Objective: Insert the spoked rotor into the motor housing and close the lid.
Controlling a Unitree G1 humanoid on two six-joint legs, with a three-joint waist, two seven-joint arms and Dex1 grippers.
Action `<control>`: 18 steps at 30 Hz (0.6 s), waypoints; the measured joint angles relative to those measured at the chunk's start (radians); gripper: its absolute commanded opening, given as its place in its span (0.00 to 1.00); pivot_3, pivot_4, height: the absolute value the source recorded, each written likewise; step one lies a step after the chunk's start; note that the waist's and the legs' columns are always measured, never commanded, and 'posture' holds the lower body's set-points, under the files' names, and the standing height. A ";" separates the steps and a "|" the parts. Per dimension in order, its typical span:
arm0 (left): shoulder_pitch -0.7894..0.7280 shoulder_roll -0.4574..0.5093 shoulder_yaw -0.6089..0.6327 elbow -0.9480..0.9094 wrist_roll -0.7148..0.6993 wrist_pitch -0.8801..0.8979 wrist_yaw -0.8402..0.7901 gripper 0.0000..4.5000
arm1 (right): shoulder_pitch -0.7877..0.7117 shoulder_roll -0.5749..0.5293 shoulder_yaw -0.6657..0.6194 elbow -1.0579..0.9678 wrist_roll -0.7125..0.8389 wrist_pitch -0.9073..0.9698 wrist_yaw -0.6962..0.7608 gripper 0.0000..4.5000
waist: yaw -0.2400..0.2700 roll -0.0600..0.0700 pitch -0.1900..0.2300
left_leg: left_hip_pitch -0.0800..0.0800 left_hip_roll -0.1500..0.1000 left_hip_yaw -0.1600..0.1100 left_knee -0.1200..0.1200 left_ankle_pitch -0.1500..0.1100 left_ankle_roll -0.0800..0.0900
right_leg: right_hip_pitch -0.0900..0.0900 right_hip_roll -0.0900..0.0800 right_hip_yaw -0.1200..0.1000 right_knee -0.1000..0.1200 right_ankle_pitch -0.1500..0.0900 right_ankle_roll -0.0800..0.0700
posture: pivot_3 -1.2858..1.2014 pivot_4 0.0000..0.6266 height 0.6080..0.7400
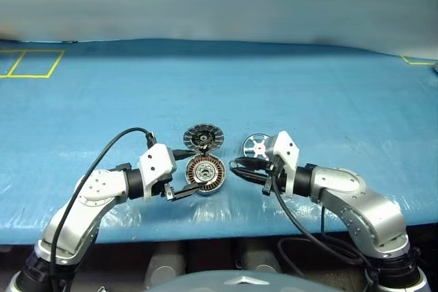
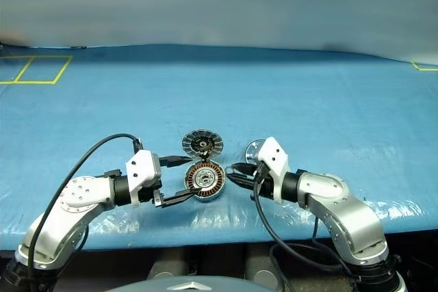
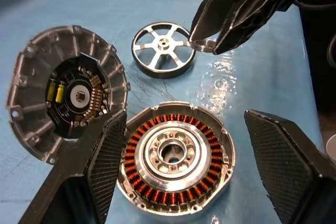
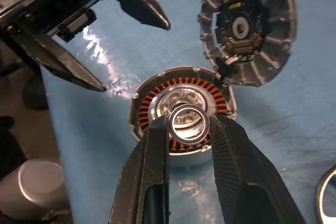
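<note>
The motor housing (image 1: 205,174) lies open on the blue sheet, its copper windings (image 3: 210,156) showing around a silver hub. Its lid (image 1: 203,137) rests flat just behind it, joined at the edge, with the segmented rim and black centre face up. The spoked rotor (image 1: 254,146) sits on the sheet to the right of the lid. My left gripper (image 1: 194,171) is open, with one finger on each side of the housing. My right gripper (image 4: 189,121) hovers just right of the housing, shut on a small silvery ring (image 4: 189,138).
A wrinkled blue sheet (image 1: 308,100) covers the table, and its front edge runs just below both arms. Yellow tape squares (image 1: 31,63) lie at the far left, and a yellow corner mark (image 1: 417,61) at the far right. The sheet stretches bare behind the parts.
</note>
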 measured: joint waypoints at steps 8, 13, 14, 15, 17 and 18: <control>0.034 0.021 -0.017 0.031 0.055 -0.012 0.003 0.85 | -0.134 0.005 0.211 0.160 -0.147 -0.096 -0.013 0.17 | 0.003 0.000 0.000 | -0.002 -0.001 0.000 -0.001 0.000 0.000 | -0.001 -0.001 0.000 -0.001 0.003 -0.005 | 0.52 0.24 1.00; 0.098 0.019 -0.011 0.032 0.062 -0.029 0.017 0.85 | -0.207 0.020 0.253 0.215 -0.164 -0.129 0.014 0.17 | 0.006 -0.001 0.000 | -0.003 -0.001 0.000 -0.002 -0.001 0.000 | -0.001 -0.001 -0.001 -0.001 0.002 -0.006 | 0.52 0.24 1.00; 0.106 0.017 -0.010 0.032 0.063 -0.033 0.022 0.85 | -0.217 0.022 0.263 0.226 -0.168 -0.132 0.020 0.17 | 0.006 -0.001 0.000 | -0.002 -0.001 0.000 -0.002 -0.001 0.000 | 0.000 -0.001 -0.001 -0.001 0.002 -0.006 | 0.52 0.24 1.00; 0.111 0.014 -0.007 0.031 0.063 -0.036 0.031 0.85 | -0.226 0.025 0.275 0.236 -0.170 -0.132 0.026 0.17 | 0.006 -0.001 0.000 | -0.002 -0.001 0.000 -0.002 -0.001 0.000 | 0.000 -0.001 -0.001 -0.001 0.002 -0.006 | 0.52 0.24 1.00; 0.120 0.005 0.001 0.030 0.062 -0.045 0.040 0.85 | -0.240 0.033 0.295 0.246 -0.174 -0.133 0.039 0.17 | 0.005 -0.001 0.000 | -0.002 -0.001 0.000 -0.001 -0.001 0.000 | 0.000 -0.001 -0.001 -0.001 0.002 -0.006 | 0.52 0.24 1.00; 0.125 0.003 0.002 0.028 0.062 -0.047 0.044 0.85 | -0.248 0.039 0.309 0.254 -0.180 -0.137 0.045 0.17 | 0.005 -0.001 0.000 | -0.002 -0.001 0.000 -0.001 -0.001 0.000 | 0.000 -0.001 -0.001 -0.001 0.002 -0.006 | 0.52 0.24 1.00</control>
